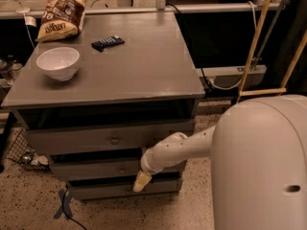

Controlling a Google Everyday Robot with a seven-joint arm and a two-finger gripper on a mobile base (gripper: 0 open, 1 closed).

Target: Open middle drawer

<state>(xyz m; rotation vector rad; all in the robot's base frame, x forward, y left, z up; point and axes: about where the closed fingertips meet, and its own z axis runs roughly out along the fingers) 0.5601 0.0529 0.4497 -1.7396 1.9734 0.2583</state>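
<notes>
The grey cabinet has three drawer fronts. The middle drawer is the second front, with a small round knob and a dark gap above it. My gripper hangs down from the white arm, just right of and below that knob. Its cream tip reaches over the seam between the middle front and the lowest front. The arm covers the right part of the middle front. The top drawer has a bigger knob.
On the cabinet top are a white bowl, a chip bag and a black bar. A wire basket sits on the floor at left. Blue tape marks the floor. Wooden rods lean at right.
</notes>
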